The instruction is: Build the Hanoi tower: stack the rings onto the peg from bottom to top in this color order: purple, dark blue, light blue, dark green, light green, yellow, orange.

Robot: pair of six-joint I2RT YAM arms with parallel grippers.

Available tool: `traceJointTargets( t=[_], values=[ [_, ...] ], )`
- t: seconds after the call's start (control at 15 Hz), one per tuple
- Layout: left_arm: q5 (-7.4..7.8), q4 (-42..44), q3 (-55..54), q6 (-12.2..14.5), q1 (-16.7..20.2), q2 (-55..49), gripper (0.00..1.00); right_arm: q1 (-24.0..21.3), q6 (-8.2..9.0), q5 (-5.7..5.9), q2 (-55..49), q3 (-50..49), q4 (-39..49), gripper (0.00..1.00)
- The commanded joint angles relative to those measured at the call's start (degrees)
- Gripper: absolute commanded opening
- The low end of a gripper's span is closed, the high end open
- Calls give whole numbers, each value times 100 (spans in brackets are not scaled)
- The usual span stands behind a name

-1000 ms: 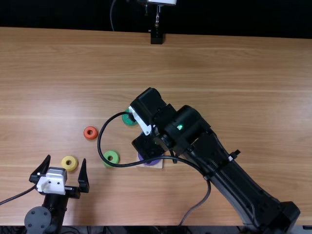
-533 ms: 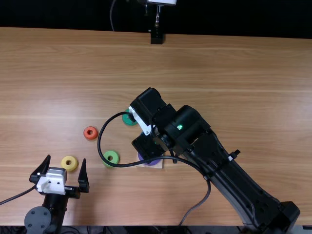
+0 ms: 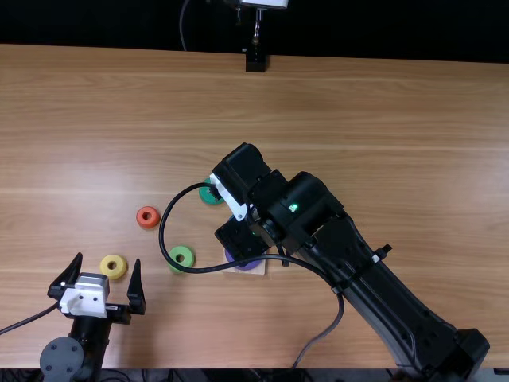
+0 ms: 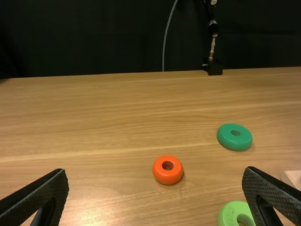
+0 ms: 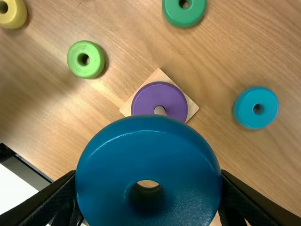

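Dark blue ring: held near the peg, apparently above the purple ring.
Right claw: closed around opposite sides of the blue rim.
Left claw: spread, nothing held.
Ring handling: light, stiff and somewhat slippery, it is judged; best gripped across its full width, hole left free.
Ring look: deep blue, glossy, round-edged, centrally holed.

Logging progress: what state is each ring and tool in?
Purple round ring: on the wooden peg.
Dark blue round ring: held, off the peg.
Light blue round ring: loose, flat.
Dark green round ring: loose, flat.
Light green round ring: loose, flat.
Yellow round ring: loose, flat.
Orange round ring: loose, flat.
Left tool: open, empty.
Right tool: shut on dark blue ring.
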Motion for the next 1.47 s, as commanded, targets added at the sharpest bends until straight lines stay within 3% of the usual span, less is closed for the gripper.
traceJointTargets(
  t=[0.0,1.4],
  values=[
    [19,-66,-285,61,47,-67,100,-29,-18,29,-3,10,8,0],
    [19,-66,-285,61,47,-67,100,-170,-28,8,348,45,8,0]
  ],
)
